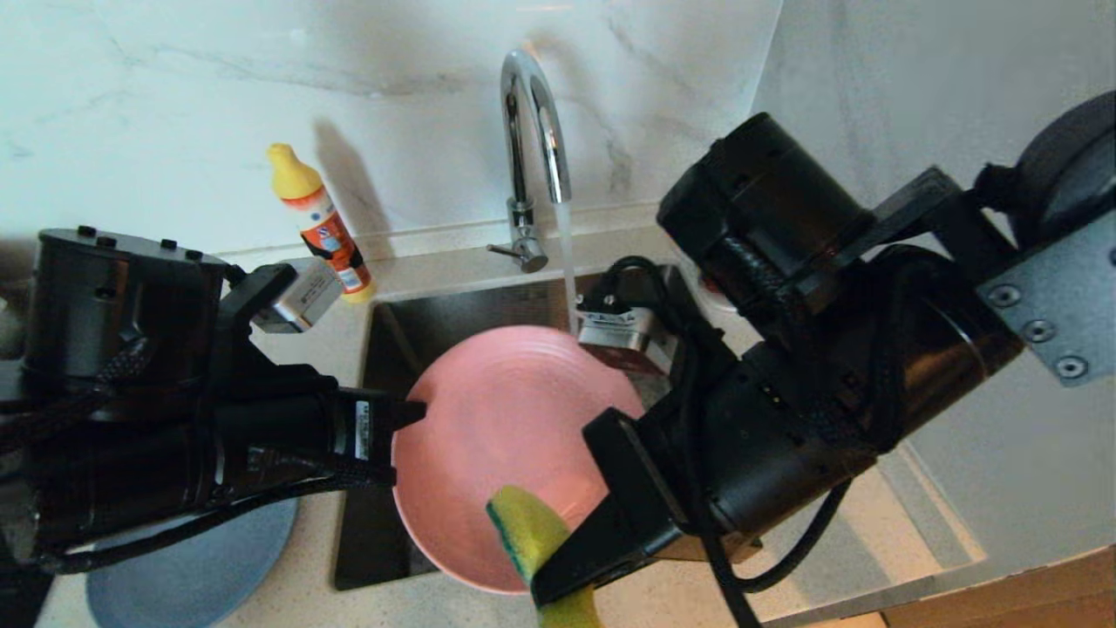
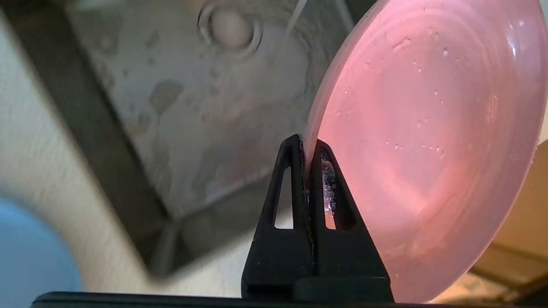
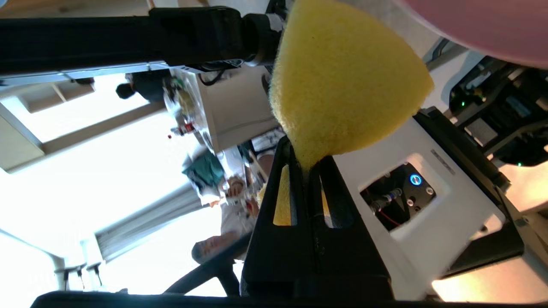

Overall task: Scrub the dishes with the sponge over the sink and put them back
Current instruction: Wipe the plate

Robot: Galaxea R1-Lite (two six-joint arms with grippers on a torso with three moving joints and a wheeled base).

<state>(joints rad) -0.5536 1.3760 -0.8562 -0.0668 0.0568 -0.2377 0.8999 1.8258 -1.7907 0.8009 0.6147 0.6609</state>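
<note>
The support is a pale speckled stone countertop (image 1: 314,602) set against a white marble-look wall. A square steel sink (image 1: 410,323) is sunk into it, with 1 tall curved chrome tap (image 1: 532,131) standing on the counter behind the basin, water running from its spout. 1 orange bottle (image 1: 327,231) with a yellow cap stands upright on the counter near the sink's back left corner. 1 light-blue plate (image 1: 192,567) lies flat on the counter left of the sink.
</note>
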